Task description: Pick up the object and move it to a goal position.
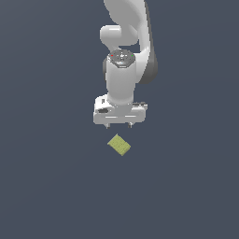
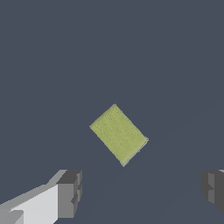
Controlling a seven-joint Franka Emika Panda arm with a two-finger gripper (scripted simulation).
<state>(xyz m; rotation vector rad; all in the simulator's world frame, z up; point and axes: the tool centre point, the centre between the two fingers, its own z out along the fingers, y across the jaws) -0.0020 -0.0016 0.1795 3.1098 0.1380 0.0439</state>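
Exterior view: the end effector (image 1: 118, 125) hangs above the bench (image 1: 46, 186), the block (image 1: 119, 145) lying flat just beyond it, apparently untouched. No goal marker shows.

Wrist view: fingers (image 2: 70, 192) spread wide, gripping nothing; the block (image 2: 118, 134) sits askew ahead of them. Grasp, lift and transfer all remain. No writing legible.

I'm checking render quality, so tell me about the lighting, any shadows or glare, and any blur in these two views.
Exterior view: flat even light, no cast shadow under the block, soft shading on the arm, gripper slightly coarse. Wrist view: no glare, block sharp with faint texture, fingers cropped by the frame.
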